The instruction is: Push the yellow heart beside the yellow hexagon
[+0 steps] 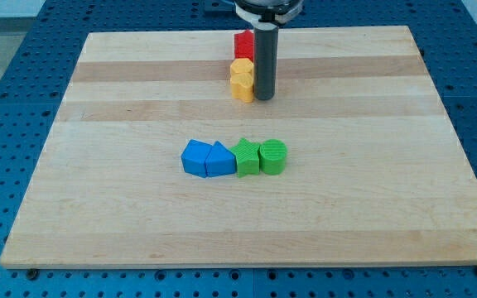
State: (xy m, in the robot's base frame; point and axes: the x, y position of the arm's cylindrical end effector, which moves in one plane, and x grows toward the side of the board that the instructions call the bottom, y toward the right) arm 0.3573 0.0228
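Observation:
Two yellow blocks stand touching near the view's top centre. The upper one (241,68) looks like the yellow hexagon and the lower one (243,87) like the yellow heart. A red block (243,44) sits just above them, touching the upper yellow block. My tip (263,98) rests on the board right beside the lower yellow block, on its right side. The rod hides the right edges of the yellow and red blocks.
A row of touching blocks lies in the middle of the wooden board (122,116): a blue block (195,157), a blue block (219,160), a green star-like block (246,157) and a green cylinder (272,156). A blue perforated table surrounds the board.

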